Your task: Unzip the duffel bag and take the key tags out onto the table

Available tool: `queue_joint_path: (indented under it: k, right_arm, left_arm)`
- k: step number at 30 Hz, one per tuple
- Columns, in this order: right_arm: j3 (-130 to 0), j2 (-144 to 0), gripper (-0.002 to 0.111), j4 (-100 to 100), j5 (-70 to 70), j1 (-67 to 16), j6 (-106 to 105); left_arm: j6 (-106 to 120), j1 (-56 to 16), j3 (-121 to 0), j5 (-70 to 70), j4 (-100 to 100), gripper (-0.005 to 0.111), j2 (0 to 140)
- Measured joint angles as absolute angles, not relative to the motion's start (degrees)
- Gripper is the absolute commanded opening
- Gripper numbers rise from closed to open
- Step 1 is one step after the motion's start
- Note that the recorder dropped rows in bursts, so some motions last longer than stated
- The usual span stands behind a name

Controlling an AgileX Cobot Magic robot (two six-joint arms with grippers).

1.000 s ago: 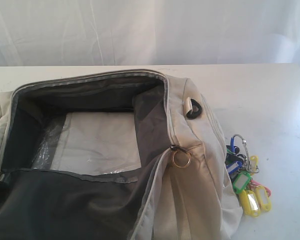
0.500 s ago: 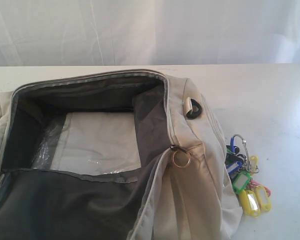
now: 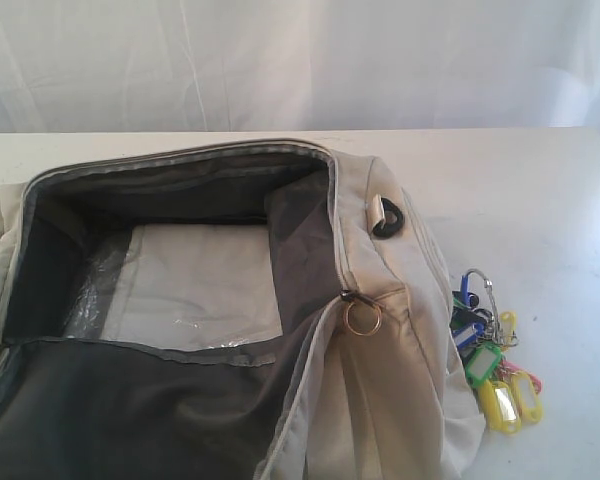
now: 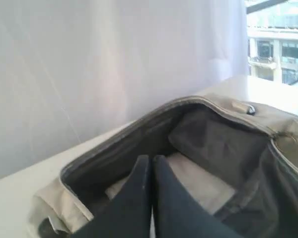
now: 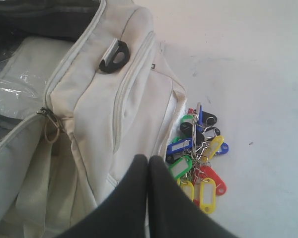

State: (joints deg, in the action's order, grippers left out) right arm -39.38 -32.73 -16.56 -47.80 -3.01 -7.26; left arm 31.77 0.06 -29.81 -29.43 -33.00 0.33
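You are looking at a duffel bag (image 3: 400, 370) of matt cream woven cloth, soft and creased, with a smoother dark grey lining (image 3: 130, 410) that sags in folds at the lower left of the frame. On its floor lies a pale stiff panel (image 3: 205, 285) under clear, crinkled glossy film. The ring pull (image 3: 362, 318) looks like polished metal with a warm tint; the D-ring (image 3: 389, 219) is black and dull, probably plastic. The key tags (image 3: 495, 350) at the lower right are shiny coloured plastic on bright metal rings. The table (image 3: 540, 200) is a smooth white surface, faintly scuffed. Each tool (image 5: 148, 163) shows 2 smooth, matt black fingers.
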Motion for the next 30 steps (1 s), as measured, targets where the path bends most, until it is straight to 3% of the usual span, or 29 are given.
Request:
queue_joint_path:
  k: [3, 5, 12, 30]
  right_arm:
    - [-39.4, -32.7, 0.0, -16.6, -47.8, -3.0, -7.3]
    - [-39.4, -32.7, 0.0, -16.6, -47.8, -3.0, -7.3]
    - [-39.4, -32.7, 0.0, -16.6, -47.8, -3.0, -7.3]
    - [-39.4, -32.7, 0.0, -16.6, -47.8, -3.0, -7.3]
  left_arm:
    - [24.0, 0.1, -26.8, -22.9, -25.0, 0.0, 0.3]
    - [3.7, 0.1, -19.6, -19.3, -7.1, 0.0, 0.4]
    - [-3.9, 0.1, -0.9, -12.9, 0.0, 0.0, 0.3]
    - [-8.5, 0.1, -0.2, -13.5, 0.0, 0.0, 0.3]
